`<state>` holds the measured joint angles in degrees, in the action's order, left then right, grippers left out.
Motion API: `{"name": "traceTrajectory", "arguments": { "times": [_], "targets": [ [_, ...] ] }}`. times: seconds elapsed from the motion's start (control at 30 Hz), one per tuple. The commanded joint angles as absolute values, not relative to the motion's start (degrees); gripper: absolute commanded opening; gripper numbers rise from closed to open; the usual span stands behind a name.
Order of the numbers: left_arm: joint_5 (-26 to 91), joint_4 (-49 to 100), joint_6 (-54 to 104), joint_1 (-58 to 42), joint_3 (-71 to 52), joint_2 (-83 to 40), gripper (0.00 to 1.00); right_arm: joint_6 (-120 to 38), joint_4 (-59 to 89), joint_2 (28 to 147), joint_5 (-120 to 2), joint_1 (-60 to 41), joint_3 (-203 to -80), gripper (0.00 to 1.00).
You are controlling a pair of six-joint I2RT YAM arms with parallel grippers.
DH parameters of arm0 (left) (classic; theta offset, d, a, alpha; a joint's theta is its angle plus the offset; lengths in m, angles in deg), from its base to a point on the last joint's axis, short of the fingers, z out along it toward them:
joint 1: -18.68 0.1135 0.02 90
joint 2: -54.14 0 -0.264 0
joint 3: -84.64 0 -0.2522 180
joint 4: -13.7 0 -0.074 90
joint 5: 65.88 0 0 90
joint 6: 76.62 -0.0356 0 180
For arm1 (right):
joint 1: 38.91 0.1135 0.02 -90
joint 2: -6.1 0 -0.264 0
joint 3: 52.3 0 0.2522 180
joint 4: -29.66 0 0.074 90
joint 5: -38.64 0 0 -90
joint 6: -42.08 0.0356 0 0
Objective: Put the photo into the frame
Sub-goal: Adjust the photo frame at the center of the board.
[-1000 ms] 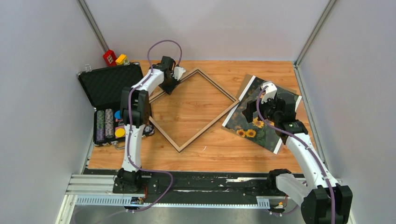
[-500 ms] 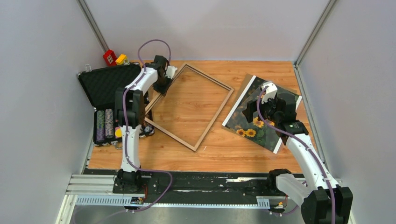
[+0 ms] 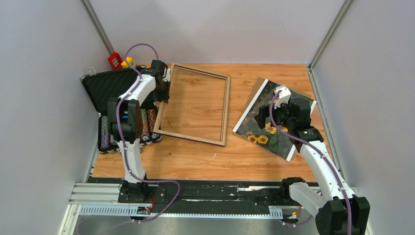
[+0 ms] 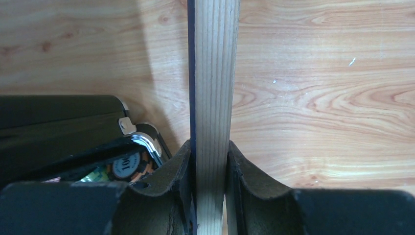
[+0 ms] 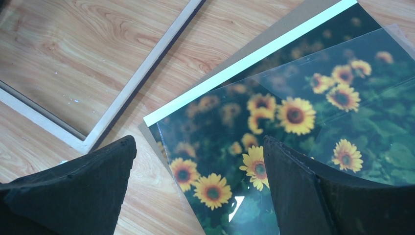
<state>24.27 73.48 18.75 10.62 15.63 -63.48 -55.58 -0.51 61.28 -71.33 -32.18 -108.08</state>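
Left gripper (image 4: 210,196): my fingers are clenched on the left rail of the thin tan wooden rectangular picture frame (image 4: 213,73), just beside the open black chip case (image 3: 110,88) | right gripper (image 5: 198,147): my fingers are spread wide, holding nothing, above the rectangular sunflower photo print (image 5: 293,112), which lies near the frame's right side.

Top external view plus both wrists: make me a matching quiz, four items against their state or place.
1. left gripper
2. right gripper
3. the photo
4. poker chip case

a. lid open, left of the frame
b. open, above the photo
c. lying flat, right of the frame
d. shut on a rail of the frame

Pairs: 1-d, 2-b, 3-c, 4-a
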Motion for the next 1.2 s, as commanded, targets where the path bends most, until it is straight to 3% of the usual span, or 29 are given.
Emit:
{"name": "traceTrajectory", "arguments": {
  "times": [0.0,0.3,0.6,0.73,0.83,0.97,1.03,1.17],
  "targets": [
    [26.37,69.11,27.21,10.59,14.4,-59.6,0.0,-56.49,1.99,60.42,-71.5,-31.97,-107.72,1.0],
    [27.38,65.41,29.34,9.83,10.64,-61.03,0.0,-56.79,2.01,60.6,-71.14,-32.07,-107.59,1.0],
    [27.35,62.39,25.9,7.88,4.22,-58.65,0.21,-56.72,1.3,59.76,-70.41,-33.02,-107.68,1.0],
    [25.64,61.44,24.89,7.69,1.53,-57.23,0.38,-56.88,0.16,59.48,-67.34,-33.19,-108.21,1.0],
    [24.52,61.37,24.64,7.72,0.94,-56.26,0.64,-56.88,-0.92,59.35,-62.82,-33.33,-108.58,1.0],
    [23.14,61.19,24.3,7.73,1.12,-53.99,0.9,-56.74,-2.54,59.7,-56.05,-33.81,-107.98,1.0],
    [23.23,61.03,23.88,7.69,1.79,-52.53,0.98,-56.36,-2.72,59.99,-53.16,-34.95,-107.29,1.0],
    [28.01,60.56,22.3,6.33,4.99,-50.43,1.0,-54.69,-2.95,62.8,-52.22,-41.73,-107.35,1.0]
  ]
}}
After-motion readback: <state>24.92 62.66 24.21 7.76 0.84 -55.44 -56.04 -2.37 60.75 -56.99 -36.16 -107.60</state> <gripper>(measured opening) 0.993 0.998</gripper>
